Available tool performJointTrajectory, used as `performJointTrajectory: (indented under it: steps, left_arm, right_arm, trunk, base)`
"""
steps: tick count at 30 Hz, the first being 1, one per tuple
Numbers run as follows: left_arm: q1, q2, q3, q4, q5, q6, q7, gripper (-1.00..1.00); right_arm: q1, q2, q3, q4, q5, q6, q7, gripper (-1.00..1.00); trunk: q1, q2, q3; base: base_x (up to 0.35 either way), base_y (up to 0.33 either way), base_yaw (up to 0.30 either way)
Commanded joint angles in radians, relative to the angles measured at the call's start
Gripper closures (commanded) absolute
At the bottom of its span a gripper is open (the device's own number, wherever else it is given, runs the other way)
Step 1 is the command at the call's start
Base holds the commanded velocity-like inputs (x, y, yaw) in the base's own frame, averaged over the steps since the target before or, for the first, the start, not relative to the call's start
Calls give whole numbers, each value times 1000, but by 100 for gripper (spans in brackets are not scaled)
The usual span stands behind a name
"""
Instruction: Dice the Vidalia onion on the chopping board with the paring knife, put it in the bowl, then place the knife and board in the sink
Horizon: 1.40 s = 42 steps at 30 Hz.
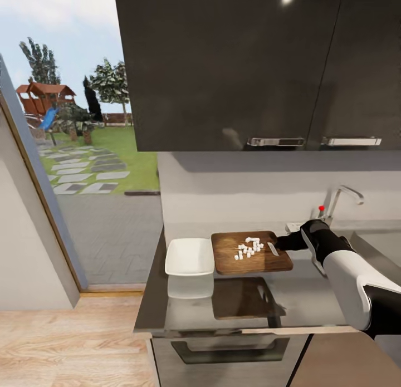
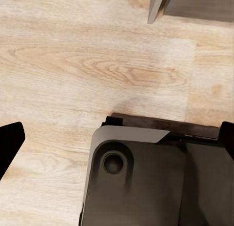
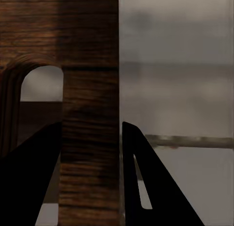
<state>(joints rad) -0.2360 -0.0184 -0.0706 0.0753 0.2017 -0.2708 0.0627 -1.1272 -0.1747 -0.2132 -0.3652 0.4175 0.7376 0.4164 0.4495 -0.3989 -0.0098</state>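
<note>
While the white dice [image 1: 249, 248] sit in a loose heap on the board [image 1: 234, 264], we take the step in hand to be moving them into the bowl [image 1: 189, 257]; the right end effector [image 3: 91, 153] is at the board's sink-side end, and in the right wrist view its two dark fingers [image 3: 146, 187] stand on either side of the strip of wood beside the handle cutout, so we read it as closed on the board's edge. To do this well, we would make sure the grip is firm first, then raise the held end slowly so the board tilts toward the bowl, which lies just beside its far end on the tabletop [image 1: 312, 298]; a quick lift would scatter the dice. A small pale sliver [image 1: 272, 249] shows in the board near the end effector; it is the handle cutout, with the tabletop showing through.

We see the board held up level with its long axis along the tabletop's front edge, one end toward the bowl, the other toward the tap [image 1: 341, 200] and sink [image 1: 379, 248].

We cannot tell the left end effector's state; its wrist view shows wood floor [image 2: 73, 65] and the robot's base [image 2: 141, 182].
</note>
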Motion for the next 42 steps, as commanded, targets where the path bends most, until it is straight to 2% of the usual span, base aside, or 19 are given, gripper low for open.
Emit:
performJointTrajectory:
  steps: [1,19,24,30,42]
  left_arm:
    - [-2,-1,-8,4,6,-7,2,-100]
    - [-2,-9,-8,4,5,-7,2,-100]
    - [-2,-9,-8,4,5,-7,2,-100]
    - [-2,-9,-8,4,5,-7,1,-100]
    - [-2,-9,-8,4,5,-7,-1,-100]
  right_arm:
    - [0,0,-8,-2,10,5,7,100]
    - [0,-2,-6,-16,21,10,-6,100]
    - [0,-3,-6,-18,21,48,-35,100]
    - [0,0,-7,-18,21,80,-83,100]
    - [0,3,-6,-26,21,85,-93,100]
  trunk:
    - [1,-1,0]
    - [1,-1,3]
    - [1,-1,4]
    - [1,-1,11]
    - [1,-1,30]
  base:
    - [0,0,0]
    - [0,0,0]
    - [0,0,0]
    - [0,0,0]
    - [0,23,0]
